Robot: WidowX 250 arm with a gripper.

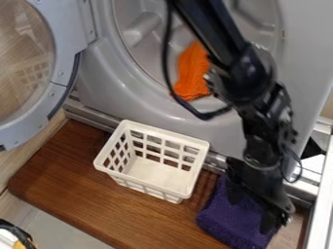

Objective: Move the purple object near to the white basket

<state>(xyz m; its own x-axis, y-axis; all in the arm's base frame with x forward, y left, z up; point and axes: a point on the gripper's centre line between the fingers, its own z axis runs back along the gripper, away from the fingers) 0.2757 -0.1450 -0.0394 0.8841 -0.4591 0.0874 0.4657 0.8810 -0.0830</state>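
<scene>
A purple cloth (220,221) is seen at the lower right of the frame, laid on a brown wooden board (84,194) and partly covered from view by the black gripper (251,215). The gripper is held over the cloth with its two fingers spread, and purple is seen between them; whether the cloth is touched by them cannot be told. The arm (228,53) is brought in from the top edge, right of the middle, with a black cable (166,53) looped at its left. The white basket (168,132) is placed upright on the board, just below the middle of the frame, near the cloth but separated from it by a strip of wood. An orange cloth (192,73) is seen inside the grey drum (144,58) at the top, and the round door (64,39) is swung open at the upper left.
</scene>
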